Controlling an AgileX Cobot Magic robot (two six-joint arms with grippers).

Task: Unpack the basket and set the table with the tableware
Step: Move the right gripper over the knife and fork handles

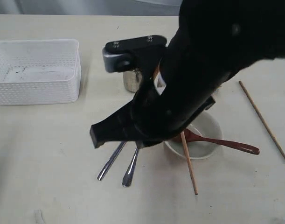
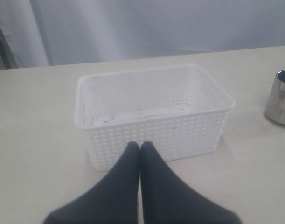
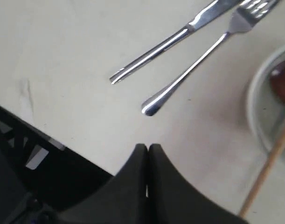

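The white basket (image 1: 37, 70) (image 2: 151, 112) stands empty at the table's (image 1: 49, 154) back left. Tableware lies in the middle: a steel knife (image 1: 111, 161) (image 3: 175, 39) and fork (image 1: 131, 168) (image 3: 198, 60) side by side, a cream bowl (image 1: 207, 128) (image 3: 266, 112) holding a red-brown spoon (image 1: 224, 143), one chopstick (image 1: 189, 161) (image 3: 266, 168) leaning on the bowl, another chopstick (image 1: 263, 121) at the right, and a steel cup (image 1: 132, 80) (image 2: 280, 98) behind. My right gripper (image 1: 96, 135) (image 3: 148, 147) is shut and empty, above the table near the fork's handle end. My left gripper (image 2: 140, 144) is shut and empty, well short of the basket's near wall.
My right arm (image 1: 203, 60) is a large black mass over the table's middle and hides what lies beneath it. The table's front edge (image 3: 63, 147) runs close to the right gripper, with dark floor and frame beyond it.
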